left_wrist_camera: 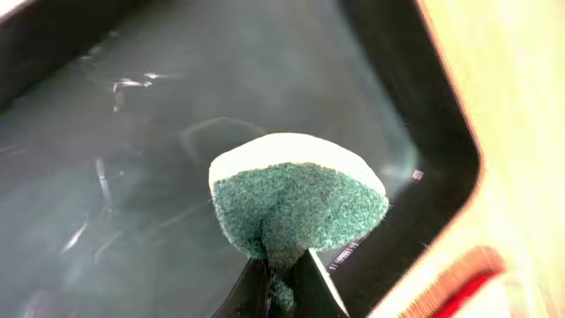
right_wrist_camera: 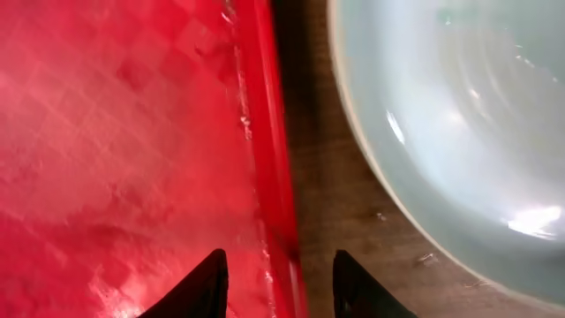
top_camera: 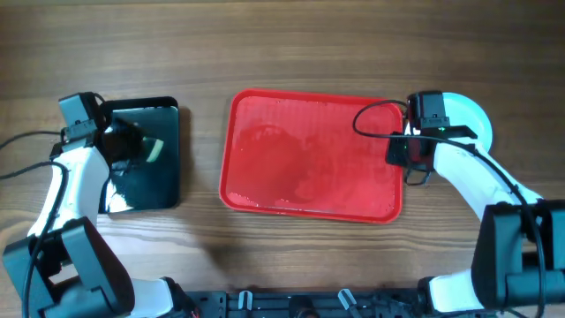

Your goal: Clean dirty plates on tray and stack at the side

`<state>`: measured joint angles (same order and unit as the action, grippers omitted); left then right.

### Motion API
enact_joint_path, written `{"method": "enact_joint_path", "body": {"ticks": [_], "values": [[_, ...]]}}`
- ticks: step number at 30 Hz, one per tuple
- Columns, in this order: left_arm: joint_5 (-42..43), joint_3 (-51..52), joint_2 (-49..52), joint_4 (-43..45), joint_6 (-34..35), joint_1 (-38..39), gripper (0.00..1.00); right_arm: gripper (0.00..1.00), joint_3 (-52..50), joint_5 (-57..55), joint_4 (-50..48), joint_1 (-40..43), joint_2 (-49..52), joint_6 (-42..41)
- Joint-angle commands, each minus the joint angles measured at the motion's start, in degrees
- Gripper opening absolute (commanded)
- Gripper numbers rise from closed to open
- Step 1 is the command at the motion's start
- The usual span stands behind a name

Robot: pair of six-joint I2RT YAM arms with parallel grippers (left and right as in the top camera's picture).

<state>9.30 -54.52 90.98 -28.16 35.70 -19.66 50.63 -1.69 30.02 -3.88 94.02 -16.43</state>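
The left end effector is closest on my left wrist camera. Its two fingers are pinched together on the lower edge of the round green scouring sponge with a pale foam back. Beyond the sponge lies the wet floor of the small black plastic tray, so I am holding the sponge over it. I cannot tell whether the two touch.

On the right wrist camera the right end effector has its fingers apart, gripping nothing, and straddles the right rim of the large red rectangular plastic tray. Past that rim comes a strip of wooden table, then the pale blue round plate, resting on the table just beside the tray and not touching it.

From overhead the red tray carries no plate, only wet streaks. The blue plate sits off its far right corner, partly under my right arm, and I cannot tell whether the other plates lie beneath it. I judge the wiping and stacking done, or nearly so. Next I would release the sponge into the black tray and lift the right arm clear without knocking the plate.
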Motion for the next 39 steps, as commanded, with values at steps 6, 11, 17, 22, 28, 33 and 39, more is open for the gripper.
{"method": "enact_joint_path", "body": {"ticks": [6,11,17,22,28,33,39], "values": [[-4.2,0.1,1.8,0.8,-3.5,0.5,0.04,0.37,3.1,6.9,1.5,-1.4,-1.9,1.0],[-7.5,0.1,6.7,6.3,-1.8,0.4,0.04,0.49,4.0,9.7,2.3,-4.9,-8.1,1.2],[-7.6,0.1,8.3,8.2,-1.9,-0.5,0.72,0.57,4.1,9.6,3.9,-11.3,-13.4,-0.3],[-3.7,-1.4,-1.5,6.6,-2.8,-0.3,0.74,0.62,4.1,9.4,5.5,-12.9,-18.5,-1.7],[14.4,-1.3,-13.7,2.6,-16.2,12.1,0.80,0.64,4.1,10.8,5.4,-12.9,-18.8,-6.3],[8.3,-1.3,-4.0,6.1,-17.4,24.8,0.79,0.64,4.1,12.3,6.4,-12.9,-18.8,-6.3],[-1.9,-1.3,8.5,13.5,-23.6,29.6,0.77,0.64,4.1,13.7,7.4,-13.0,-18.8,-6.1]]}}
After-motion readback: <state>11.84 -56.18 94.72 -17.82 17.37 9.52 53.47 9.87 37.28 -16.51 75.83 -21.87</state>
